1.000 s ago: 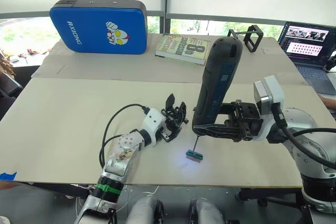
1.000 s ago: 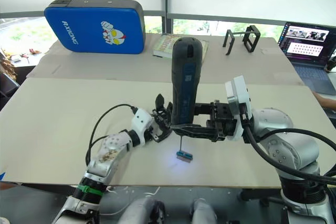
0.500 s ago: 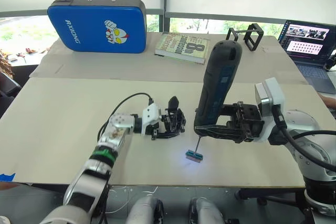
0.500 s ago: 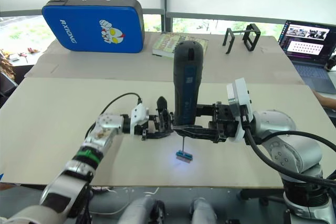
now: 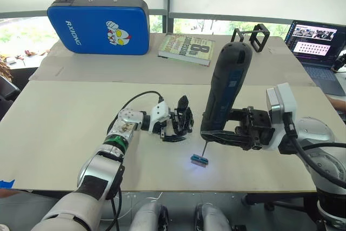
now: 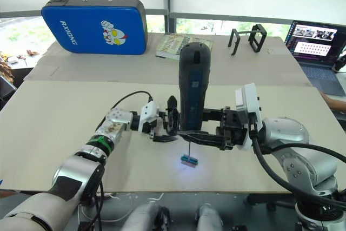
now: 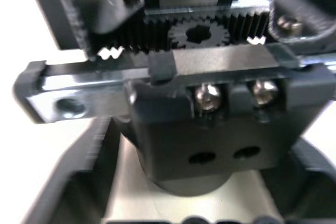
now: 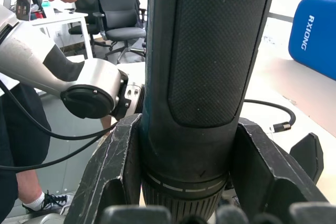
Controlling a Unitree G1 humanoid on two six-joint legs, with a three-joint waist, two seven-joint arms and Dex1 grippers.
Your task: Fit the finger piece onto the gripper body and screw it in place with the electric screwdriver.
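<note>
Left gripper [image 5: 181, 125] is now reaching straighter across the desk [image 5: 65, 117] than a second ago, jaws open around the gripper body, closer to the electric screwdriver [image 5: 224, 93]. Right gripper [image 5: 230, 133] is staying put, jaws gripping that screwdriver upright, bit over a small green block [image 5: 199, 160] lit blue. Behind are lying a blue case [image 5: 100, 24], book [image 5: 186, 48], wire-frame stand [image 5: 254, 35], laptop [image 5: 319, 44].

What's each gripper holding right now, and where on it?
Right gripper clamps the electric screwdriver around its lower barrel, bit pointing down. Left gripper holds nothing.
</note>
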